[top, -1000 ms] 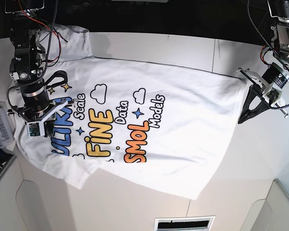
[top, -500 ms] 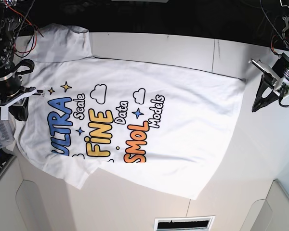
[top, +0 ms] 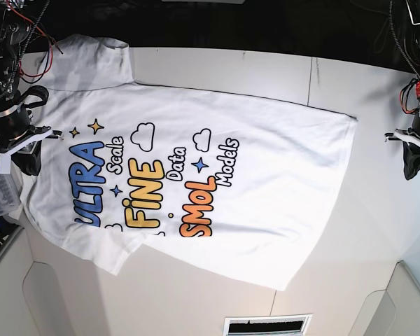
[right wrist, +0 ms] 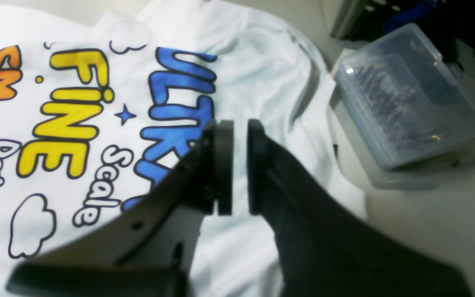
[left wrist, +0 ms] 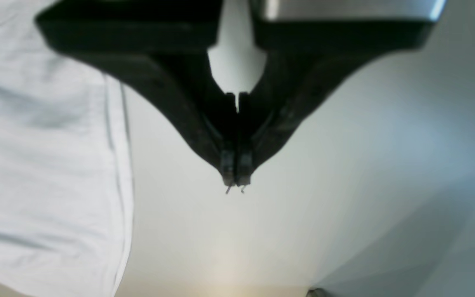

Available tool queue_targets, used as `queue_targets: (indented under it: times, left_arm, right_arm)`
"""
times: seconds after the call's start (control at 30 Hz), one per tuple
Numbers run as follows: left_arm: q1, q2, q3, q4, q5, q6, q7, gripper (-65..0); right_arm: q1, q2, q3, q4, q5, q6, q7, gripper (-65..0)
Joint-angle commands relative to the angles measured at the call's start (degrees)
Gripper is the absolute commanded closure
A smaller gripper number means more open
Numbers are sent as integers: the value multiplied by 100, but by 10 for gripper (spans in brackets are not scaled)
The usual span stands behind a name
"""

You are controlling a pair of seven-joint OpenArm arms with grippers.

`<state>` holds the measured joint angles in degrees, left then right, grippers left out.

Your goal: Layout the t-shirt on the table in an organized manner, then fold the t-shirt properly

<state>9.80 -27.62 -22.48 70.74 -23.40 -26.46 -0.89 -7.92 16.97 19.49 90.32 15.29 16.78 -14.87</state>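
The t-shirt [top: 196, 182] lies spread out on the table [top: 217, 70], print side up, with its collar end toward the left. My right gripper [top: 28, 162] hovers over the shirt's collar edge; in the right wrist view the gripper [right wrist: 237, 165] has its jaws nearly together, a thin slit between them, holding nothing above the blue lettering of the t-shirt [right wrist: 76, 123]. My left gripper [top: 410, 168] is off the shirt at the far right. In the left wrist view it [left wrist: 236, 181] is shut and empty over bare table [left wrist: 344, 185], the t-shirt's hem [left wrist: 35, 165] well to its left.
A clear plastic box [right wrist: 410, 99] sits beside the shirt's collar end, at the left edge of the base view [top: 0, 189]. A white slotted panel [top: 266, 325] lies at the front edge. Dark space runs behind the table's far edge.
Both arms have pulled away from the shirt: the right gripper left the blue lettering for the left edge, and the left gripper withdrew from the hem corner to the far right.
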Motion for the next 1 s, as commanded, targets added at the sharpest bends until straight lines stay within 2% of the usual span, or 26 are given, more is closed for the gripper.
queue_targets:
  times: [0.0, 0.1, 0.27, 0.37, 0.43, 0.5, 0.6, 0.7, 0.8, 0.97]
  left_arm:
    - [-44, -111, -37, 81, -306, -247, 55, 0]
    - [-44, -116, -37, 81, -1215, -1320, 935, 0]
    - [31, -247, -37, 81, -2719, -1354, 2415, 0]
    - [190, -538, -37, 81, -3512, -1354, 2861, -4]
    - [284, -748, -37, 81, -3814, -1354, 2903, -73]
    - [376, -914, -37, 83, -3851, -1354, 2900, -123]
    - [404, -1040, -55, 83, -3773, -1354, 2850, -127]
    - [404, -1049, -90, 96, -3510, -1354, 2555, -127]
    - [402, -1051, -92, 201, -3362, -1354, 2507, -127]
    - [400, -1067, -92, 518, -3154, -1354, 2507, -127]
  right_arm:
    - [59, 81, 37, 107, 136, 20, 59, -60]
    - [59, 81, 37, 107, 448, 138, -203, -62]
    - [59, 59, 98, 107, 1329, 726, -1099, -188]
    - [46, -63, 413, 107, 1956, 905, -1762, -216]
    - [9, -181, 796, 107, 2288, 949, -1884, -218]
    - [-70, -278, 1257, 107, 2514, 962, -1893, -223]
    - [-273, -334, 1958, 107, 2855, 960, -1950, -234]
    - [-538, -352, 2592, 107, 3086, 960, -1945, -234]
    - [-767, -350, 3121, 107, 3222, 960, -1945, -234]
    - [-1104, -369, 3460, -94, 3475, 831, -2015, -236]
